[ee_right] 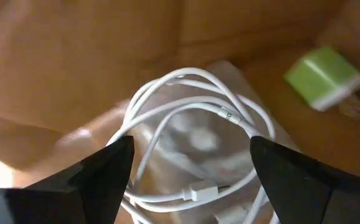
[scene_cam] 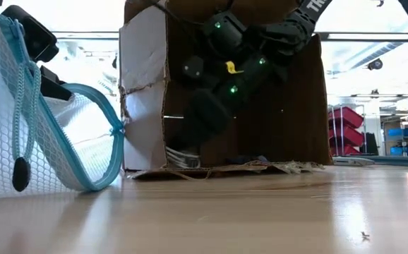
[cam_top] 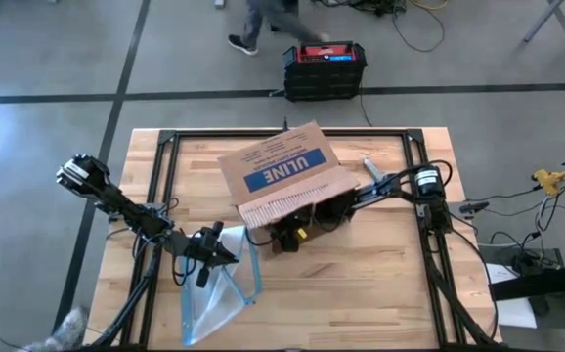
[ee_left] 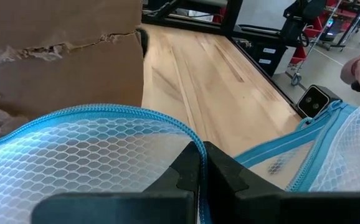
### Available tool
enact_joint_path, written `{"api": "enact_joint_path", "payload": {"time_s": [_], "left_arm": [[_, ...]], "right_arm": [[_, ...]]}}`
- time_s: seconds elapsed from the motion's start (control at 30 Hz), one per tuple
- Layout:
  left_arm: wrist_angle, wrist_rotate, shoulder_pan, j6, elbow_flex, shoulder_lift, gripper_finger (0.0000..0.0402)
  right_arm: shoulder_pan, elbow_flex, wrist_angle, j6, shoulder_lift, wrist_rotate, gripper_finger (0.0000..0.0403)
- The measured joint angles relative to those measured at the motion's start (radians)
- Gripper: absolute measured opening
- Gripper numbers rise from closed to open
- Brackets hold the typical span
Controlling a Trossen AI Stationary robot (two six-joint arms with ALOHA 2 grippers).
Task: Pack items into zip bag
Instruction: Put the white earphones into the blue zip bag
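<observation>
While the high view looks down on the wooden table [cam_top: 380, 284], the left gripper [cam_top: 207, 249] sits near the front left, holding up the zip bag [cam_top: 214, 303] by its blue-edged mouth, and the right gripper [cam_top: 297, 235] reaches under the torn edge of the ULINE box [cam_top: 278, 176] at mid-table. From the low view, the bag [scene_cam: 56, 134] stands open at the left, just beside the box [scene_cam: 144, 106], with the right arm buried in the box's open side. Through the left wrist view, the fingers [ee_left: 186, 171] are pinched shut on the bag's blue zip rim [ee_left: 105, 112], mesh sagging to either side. Through the right wrist view, the fingers [ee_right: 105, 165] stand spread wide, holding nothing, poised over a coiled white cable [ee_right: 192, 137] on the box floor, with a green-and-white plug [ee_right: 323, 78] lying apart from it. The risk, as I judge it, is that the fingers close on only a loop or two, so the coil unravels and snags on the torn cardboard.
</observation>
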Motion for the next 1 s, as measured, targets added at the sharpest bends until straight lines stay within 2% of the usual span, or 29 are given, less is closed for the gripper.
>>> {"api": "enact_joint_path", "payload": {"time_s": [0.1,0.4,0.57,0.73,0.93,1.0], "left_arm": [[0.0,0.0,0.0,-0.002,0.0,0.0,0.0],[0.001,-0.001,0.0,-0.002,0.0,-0.001,0.0],[0.002,-0.001,0.0,-0.002,0.0,-0.001,0.0],[0.006,-0.001,0.0,-0.002,0.0,-0.001,0.0],[0.007,0.0,0.0,-0.007,0.0,-0.001,0.0],[0.007,0.002,0.0,-0.015,0.0,-0.003,0.0]], "right_arm": [[-0.003,0.0,-0.007,-0.007,-0.004,0.02,0.0305],[-0.017,0.001,-0.002,0.019,0.05,-0.116,0.0289],[-0.035,0.003,0.001,0.061,0.074,-0.084,0.0268],[-0.071,0.006,-0.005,0.109,0.1,-0.071,0.0194],[-0.078,0.004,-0.027,0.113,0.111,-0.06,0.0042],[-0.077,0.002,-0.034,0.099,0.093,-0.059,0.0013]]}}
